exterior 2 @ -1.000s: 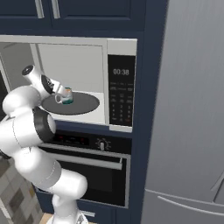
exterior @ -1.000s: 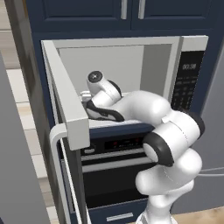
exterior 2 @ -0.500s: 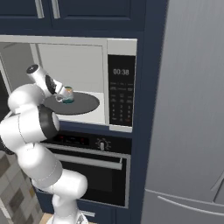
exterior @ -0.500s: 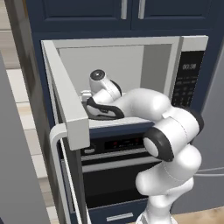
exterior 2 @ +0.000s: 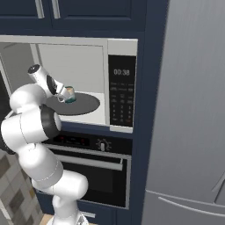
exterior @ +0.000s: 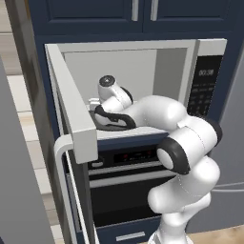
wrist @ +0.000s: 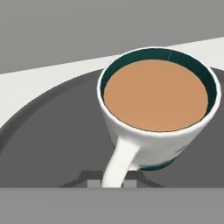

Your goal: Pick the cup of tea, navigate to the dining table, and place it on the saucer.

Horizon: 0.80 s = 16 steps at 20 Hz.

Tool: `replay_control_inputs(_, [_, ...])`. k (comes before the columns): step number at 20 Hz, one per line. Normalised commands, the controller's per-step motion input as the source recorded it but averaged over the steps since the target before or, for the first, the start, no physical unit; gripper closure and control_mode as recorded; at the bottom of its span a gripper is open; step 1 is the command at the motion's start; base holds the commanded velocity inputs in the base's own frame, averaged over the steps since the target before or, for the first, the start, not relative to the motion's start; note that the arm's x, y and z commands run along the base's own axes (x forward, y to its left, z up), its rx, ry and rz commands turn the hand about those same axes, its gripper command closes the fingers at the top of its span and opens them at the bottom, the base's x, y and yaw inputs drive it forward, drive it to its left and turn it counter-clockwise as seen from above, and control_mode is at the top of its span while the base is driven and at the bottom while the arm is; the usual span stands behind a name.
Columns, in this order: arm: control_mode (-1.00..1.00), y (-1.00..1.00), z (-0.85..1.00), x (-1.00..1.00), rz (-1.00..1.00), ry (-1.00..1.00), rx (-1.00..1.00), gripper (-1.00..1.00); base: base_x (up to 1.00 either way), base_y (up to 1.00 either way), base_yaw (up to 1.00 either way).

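Early in the task – cup not yet lifted, drive to the dining table and placing on the saucer both left to do

Open microwave [exterior 2: 83,79] set in navy cabinetry above an oven [exterior 2: 94,171], door [exterior: 71,112] swung out to the left. White arm reaching into the cavity. Dark round turntable [exterior 2: 85,104] on the cavity floor. On it, near its middle, the cup of tea [exterior 2: 68,93] – white with a teal band, full of brown liquid, upright.

Gripper [wrist: 113,183] nearly closed, fingertips pinching the cup's white handle [wrist: 120,159] from either side; by the look of it a grip, cup just beyond the fingertips, base apparently on the turntable
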Motion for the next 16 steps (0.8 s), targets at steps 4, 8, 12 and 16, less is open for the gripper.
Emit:
replay_control_inputs(4, [-1.00, 0.00, 0.00, 0.00, 0.00, 0.00, 0.00, 1.00, 0.00, 0.00, 0.00])
replay_control_inputs(8, [-1.00, 0.00, 0.00, 0.00, 0.00, 0.00, 0.00, 1.00, 0.00, 0.00, 0.00])
replay_control_inputs(12, [-1.00, 0.00, 0.00, -0.06, 0.00, -0.01, 0.00, 1.00, 0.00, 0.00, 0.00])
replay_control_inputs(16, [-1.00, 0.00, 0.02, -0.16, 0.00, 0.00, 0.08, 1.00, 0.00, 0.00, 0.00])
